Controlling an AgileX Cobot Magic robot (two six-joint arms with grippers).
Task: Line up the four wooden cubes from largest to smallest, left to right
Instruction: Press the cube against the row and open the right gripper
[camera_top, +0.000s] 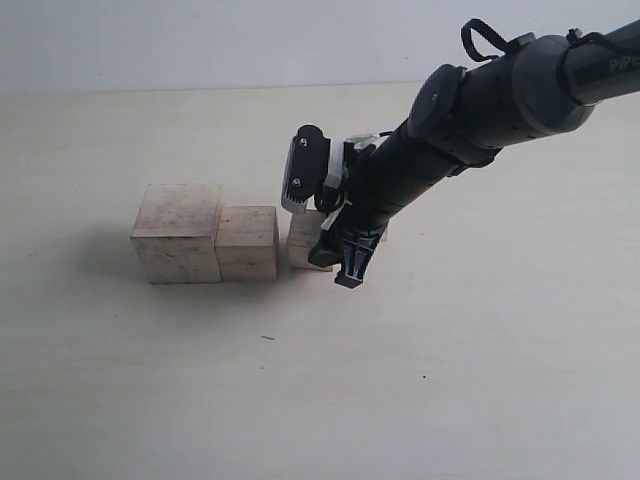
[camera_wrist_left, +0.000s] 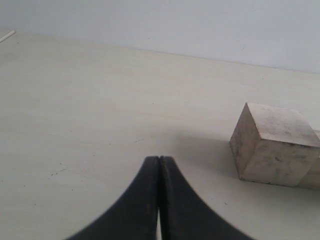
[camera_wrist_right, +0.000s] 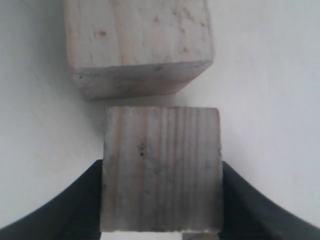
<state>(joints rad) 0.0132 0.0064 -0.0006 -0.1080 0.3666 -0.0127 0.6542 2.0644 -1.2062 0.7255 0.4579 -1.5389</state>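
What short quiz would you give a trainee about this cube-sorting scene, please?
1. Fill in: in the exterior view, the largest cube stands at the ___ end of the row.
2. True or false: the left pincer is holding a cube.
3. The right pincer is closed on: A) the largest cube; B) the third cube, just right of the second-largest cube; C) nothing.

Key: 1. left. 2. False: its fingers are pressed together with nothing between them. 3. B: its fingers sit against both sides of that cube.
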